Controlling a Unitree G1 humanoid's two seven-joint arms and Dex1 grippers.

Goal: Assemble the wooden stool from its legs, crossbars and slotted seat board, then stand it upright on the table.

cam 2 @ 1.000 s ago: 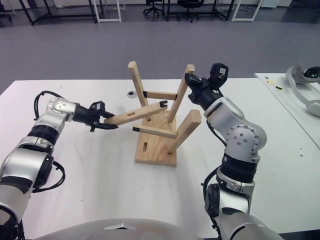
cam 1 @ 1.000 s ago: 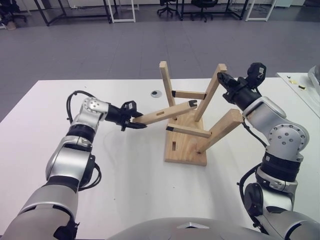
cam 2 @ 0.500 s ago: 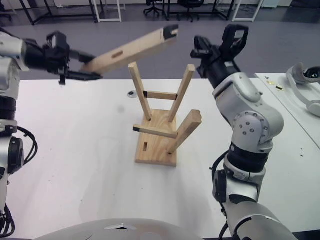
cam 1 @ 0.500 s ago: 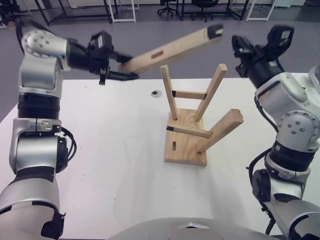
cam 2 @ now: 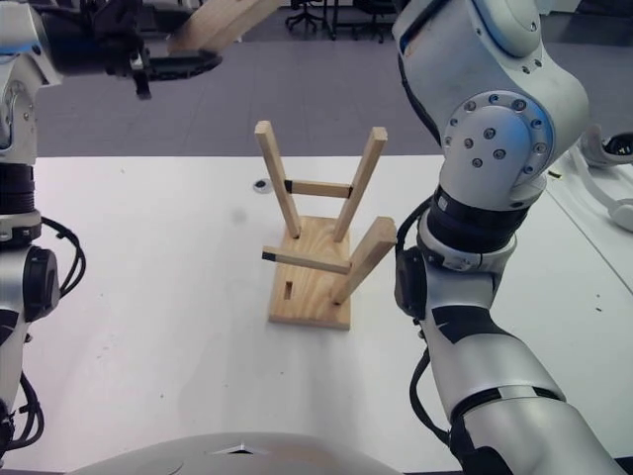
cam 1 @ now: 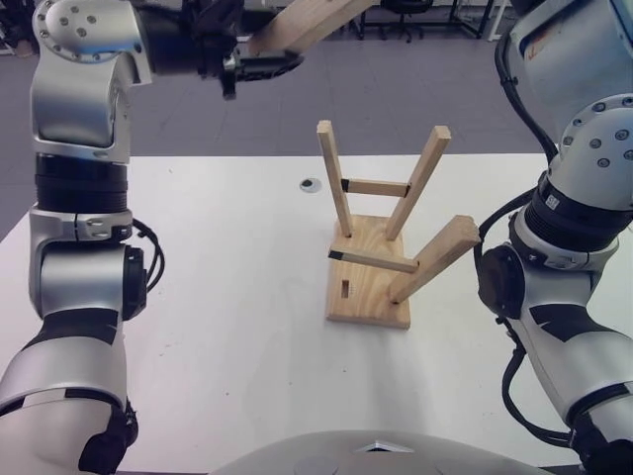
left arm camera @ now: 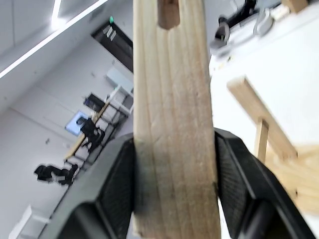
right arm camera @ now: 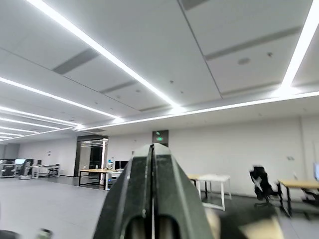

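Note:
The stool lies upside down on the white table [cam 1: 198,297], its seat board [cam 1: 368,297] flat with one leg slot [cam 1: 344,289] open. Three legs stand in it: two at the back [cam 1: 333,178] [cam 1: 420,183] and a tilted one at the front right [cam 1: 435,257]. One crossbar joins the back two; another sticks out from the front right leg, its left end free. High above the table's far left, my left gripper [cam 1: 259,61] is shut on the fourth leg [cam 1: 312,18], which slants up out of the picture. In the left wrist view the leg [left arm camera: 172,124] sits between both fingers [left arm camera: 114,194]. My right gripper [right arm camera: 152,164] is shut, empty, and aimed at the ceiling.
A small round grommet [cam 1: 311,185] sits in the table behind the stool. A second table with a headset [cam 2: 613,148] stands at the right. My right arm [cam 1: 584,148] rises tall just right of the stool. Bare tabletop lies left of and in front of the stool.
My left arm has lifted the leg higher, so its far end has left the top of the head views. My right arm has swung upward, taking its gripper out of the head views.

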